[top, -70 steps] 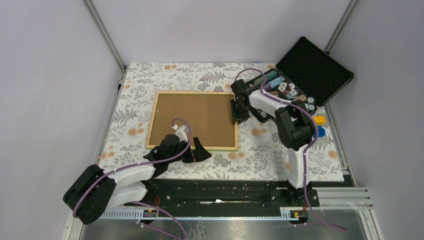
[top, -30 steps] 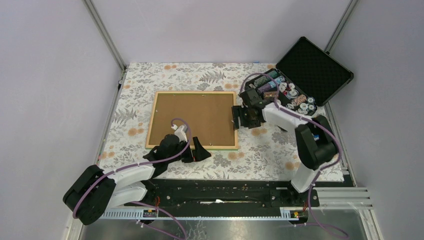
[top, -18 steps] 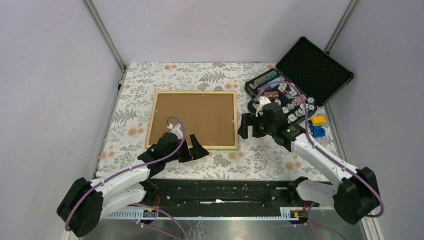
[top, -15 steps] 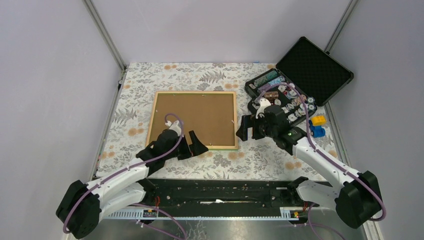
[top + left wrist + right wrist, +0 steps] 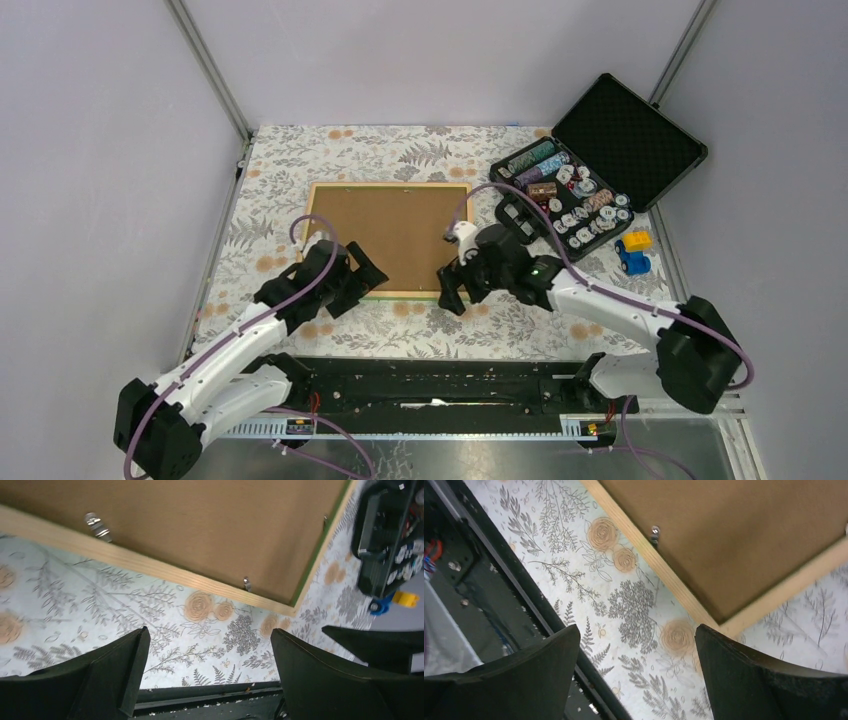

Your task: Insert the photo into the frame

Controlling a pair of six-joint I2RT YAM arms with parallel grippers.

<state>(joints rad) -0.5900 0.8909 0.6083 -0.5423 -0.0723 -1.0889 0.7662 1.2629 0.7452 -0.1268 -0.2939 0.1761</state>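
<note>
Frame [image 5: 390, 184] is backed; left claw [image 5: 207, 635] and right claw [image 5: 636, 630] are held wide open, empty, by frame's near edge; clips [image 5: 97, 525] probably get turned next.

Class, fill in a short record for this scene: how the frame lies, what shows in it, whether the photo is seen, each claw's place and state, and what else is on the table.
Frame: flat, back up, on the floral cloth
In the frame: brown backing panel
Photo: not visible in any view
Left claw: open, empty, by the left part of the frame's near edge
Right claw: open, empty, by the frame's near right corner
Also there: open black case of chips, blue block, yellow block, all at the right
</note>
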